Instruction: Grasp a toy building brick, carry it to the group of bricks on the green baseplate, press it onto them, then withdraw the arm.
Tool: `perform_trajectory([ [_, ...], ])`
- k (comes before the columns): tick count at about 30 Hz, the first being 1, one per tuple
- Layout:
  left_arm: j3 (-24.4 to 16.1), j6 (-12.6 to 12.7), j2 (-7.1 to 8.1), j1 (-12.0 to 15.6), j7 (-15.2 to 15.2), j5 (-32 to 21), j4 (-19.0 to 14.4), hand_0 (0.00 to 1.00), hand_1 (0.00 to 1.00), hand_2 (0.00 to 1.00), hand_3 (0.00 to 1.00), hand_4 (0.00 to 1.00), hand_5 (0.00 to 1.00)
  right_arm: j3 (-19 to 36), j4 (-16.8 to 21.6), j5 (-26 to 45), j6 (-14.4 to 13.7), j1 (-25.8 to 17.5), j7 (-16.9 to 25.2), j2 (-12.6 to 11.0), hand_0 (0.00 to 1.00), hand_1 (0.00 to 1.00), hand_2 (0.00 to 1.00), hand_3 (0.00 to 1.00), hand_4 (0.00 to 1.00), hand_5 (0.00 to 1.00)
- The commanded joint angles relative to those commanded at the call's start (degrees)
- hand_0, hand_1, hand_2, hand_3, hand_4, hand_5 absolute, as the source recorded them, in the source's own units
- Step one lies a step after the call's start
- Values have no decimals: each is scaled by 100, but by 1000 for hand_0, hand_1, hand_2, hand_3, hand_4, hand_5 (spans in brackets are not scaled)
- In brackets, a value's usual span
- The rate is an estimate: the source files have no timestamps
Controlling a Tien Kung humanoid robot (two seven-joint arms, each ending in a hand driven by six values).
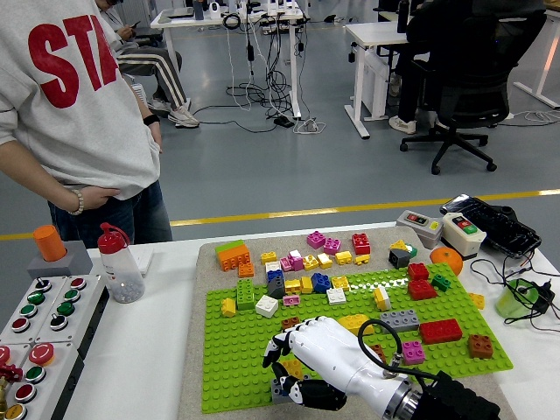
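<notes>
Right hand (306, 354) sits low over the near edge of the green baseplate (236, 359), fingers (278, 348) curled around a yellow brick (291, 367) that rests on a grey brick (282, 391) there. The group of bricks (302, 280) lies right at the hand. A person (79, 114) stands beyond the desk (140, 350), far left.

Count: one green baseplate (236, 367); one robot hand (302, 359); one bottle (118, 262); three people (79, 114); bricks too many to count.

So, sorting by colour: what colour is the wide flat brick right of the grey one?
Red brick, head view.
</notes>
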Motion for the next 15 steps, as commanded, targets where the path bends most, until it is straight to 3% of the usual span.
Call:
perform_trajectory([
  [15, 13, -2, 4, -14, -2, -16, 0, 659, 686, 675, 580, 294, 998, -110, -307, 11, 169, 85, -119, 120, 520, 561, 569, 547, 356, 230],
])
